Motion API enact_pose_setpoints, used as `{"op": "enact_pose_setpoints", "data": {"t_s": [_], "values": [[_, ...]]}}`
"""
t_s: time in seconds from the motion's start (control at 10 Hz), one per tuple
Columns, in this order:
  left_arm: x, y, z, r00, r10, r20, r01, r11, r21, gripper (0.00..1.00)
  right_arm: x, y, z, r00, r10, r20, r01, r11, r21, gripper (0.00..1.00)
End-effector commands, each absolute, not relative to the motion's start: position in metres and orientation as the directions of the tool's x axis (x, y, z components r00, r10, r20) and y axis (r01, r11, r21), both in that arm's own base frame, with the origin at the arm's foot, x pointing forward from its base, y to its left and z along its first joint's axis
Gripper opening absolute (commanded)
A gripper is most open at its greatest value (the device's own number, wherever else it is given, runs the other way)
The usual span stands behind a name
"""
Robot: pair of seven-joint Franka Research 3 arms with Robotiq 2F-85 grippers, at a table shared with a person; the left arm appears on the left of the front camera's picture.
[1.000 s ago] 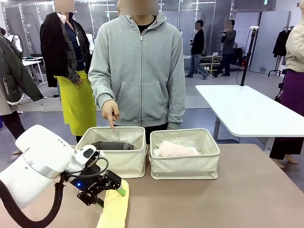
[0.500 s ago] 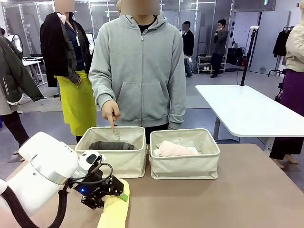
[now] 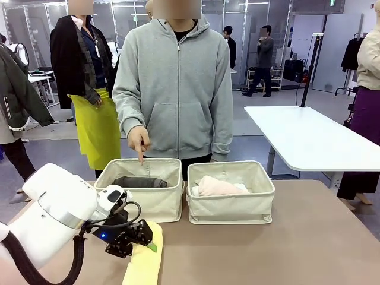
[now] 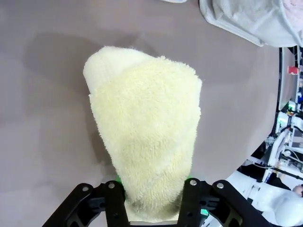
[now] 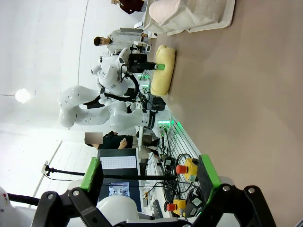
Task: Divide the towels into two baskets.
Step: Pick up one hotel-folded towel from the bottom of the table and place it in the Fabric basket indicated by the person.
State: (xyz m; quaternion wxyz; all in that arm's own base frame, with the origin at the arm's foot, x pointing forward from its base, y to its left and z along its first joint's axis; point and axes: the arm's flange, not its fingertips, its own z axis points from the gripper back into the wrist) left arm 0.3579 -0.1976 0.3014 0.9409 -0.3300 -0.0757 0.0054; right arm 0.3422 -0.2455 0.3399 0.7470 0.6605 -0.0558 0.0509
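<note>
Nearest the camera, on the brown table [image 3: 309,249]: left gripper [image 3: 141,238] clamped on the pale yellow towel roll [image 3: 144,261], gripping it near its far end, the roll lying lengthwise toward the front edge. In the left wrist view, same roll [image 4: 147,142] pinched between the black fingers [image 4: 116,201], green pads just visible at either side of the terry, the free end standing out over bare tabletop. Right gripper [image 5: 150,177] spread wide with nothing between the green-padded fingers, hovering over open table, well apart from the towels; far off in that view, the yellow roll [image 5: 163,68] with the left gripper [image 5: 156,65] on it.

Farther back, two cream canvas baskets side by side, nearly touching. Left basket [image 3: 142,202] just beyond the yellow roll, holding the dark grey towel roll [image 3: 139,182]. Right basket [image 3: 231,205] holding the pale pink towel roll [image 3: 215,186], with a bit of white towel [image 3: 240,187] showing beside it.

At the far edge, a person in a grey hoodie [image 3: 175,89], one hand [image 3: 138,141] pointing a finger down over the left basket's back rim.
</note>
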Motion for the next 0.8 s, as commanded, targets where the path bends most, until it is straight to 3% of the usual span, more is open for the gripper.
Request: {"op": "enact_pose_setpoints", "data": {"t_s": [0.0,0.2,0.4,0.7], "values": [[0.320,-0.172,0.341,0.982,0.073,0.177,0.055,0.778,-0.626,0.04,0.339,-0.244,0.341,0.985,0.016,0.169,-0.170,0.124,0.978,1.00],[0.311,-0.163,0.405,0.975,-0.073,0.211,0.183,0.799,-0.572,0.04,0.339,-0.244,0.341,0.985,0.016,0.169,-0.170,0.124,0.978,1.00],[0.311,-0.154,0.438,0.928,-0.321,0.190,0.373,0.795,-0.478,0.04,0.339,-0.244,0.341,0.985,0.016,0.169,-0.170,0.124,0.978,1.00],[0.305,-0.153,0.461,0.664,-0.729,0.168,0.745,0.627,-0.228,0.04,0.339,-0.244,0.341,0.985,0.016,0.169,-0.170,0.124,0.978,1.00]]}}
